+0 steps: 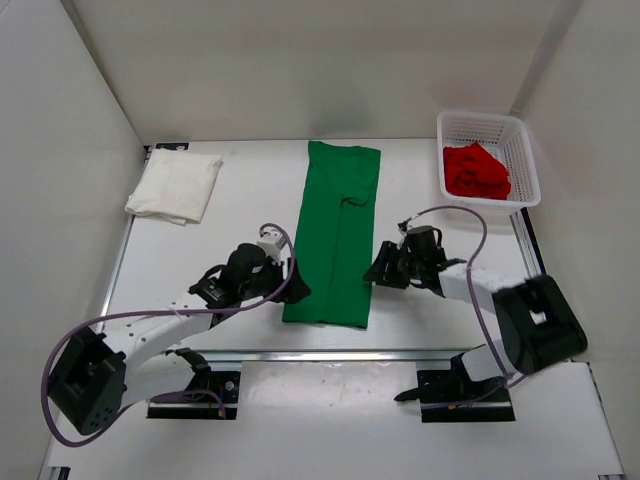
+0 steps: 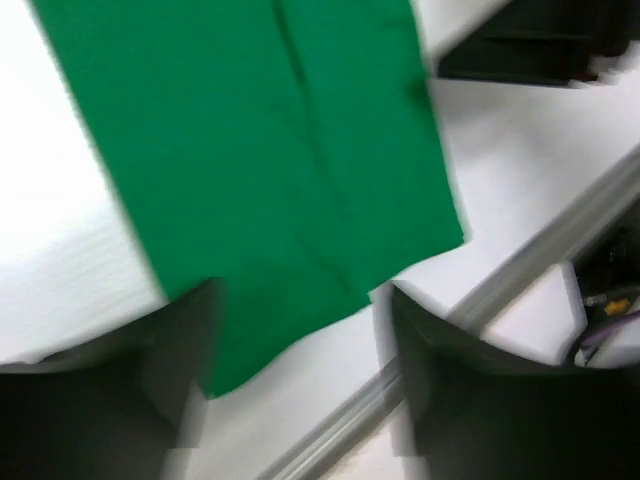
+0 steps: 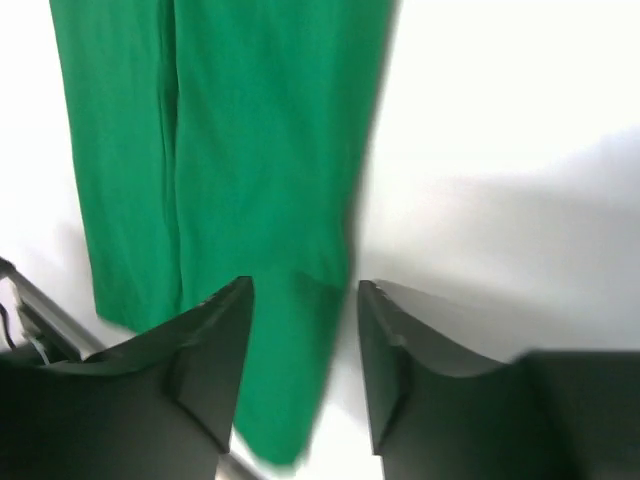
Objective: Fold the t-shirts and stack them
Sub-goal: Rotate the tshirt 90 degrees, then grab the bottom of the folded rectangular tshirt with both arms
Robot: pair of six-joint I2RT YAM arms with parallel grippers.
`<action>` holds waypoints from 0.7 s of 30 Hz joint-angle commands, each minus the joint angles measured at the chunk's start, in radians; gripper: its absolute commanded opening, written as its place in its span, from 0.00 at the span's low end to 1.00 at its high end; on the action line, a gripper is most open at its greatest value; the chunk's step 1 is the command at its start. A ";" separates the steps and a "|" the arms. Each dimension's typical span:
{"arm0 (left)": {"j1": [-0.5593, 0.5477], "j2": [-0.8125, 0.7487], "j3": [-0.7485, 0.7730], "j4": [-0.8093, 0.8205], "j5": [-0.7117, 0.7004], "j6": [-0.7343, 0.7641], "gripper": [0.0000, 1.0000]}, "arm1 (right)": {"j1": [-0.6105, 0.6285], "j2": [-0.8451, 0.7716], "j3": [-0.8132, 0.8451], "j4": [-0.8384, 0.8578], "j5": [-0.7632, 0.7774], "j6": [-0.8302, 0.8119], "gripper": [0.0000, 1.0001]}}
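Overhead only, a red t-shirt (image 1: 476,171) lies in the basket (image 1: 482,119).

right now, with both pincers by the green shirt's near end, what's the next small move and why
Probably lower both and close on the near corners. The green t-shirt lies as a long narrow strip, and the left pincer and right pincer hang open at either side of its near end, holding nothing. Gripping there would let them fold it toward the far end.
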 commanded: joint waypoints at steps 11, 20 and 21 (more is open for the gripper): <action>-0.029 0.031 -0.039 -0.222 -0.202 0.018 0.75 | 0.182 -0.465 -0.250 -0.274 0.068 0.050 0.42; 0.006 0.056 -0.082 -0.156 -0.150 -0.003 0.75 | 0.250 -0.361 -0.286 -0.108 0.022 0.106 0.37; 0.006 0.068 -0.092 -0.124 -0.144 -0.006 0.70 | 0.249 -0.350 -0.292 -0.103 0.026 0.106 0.30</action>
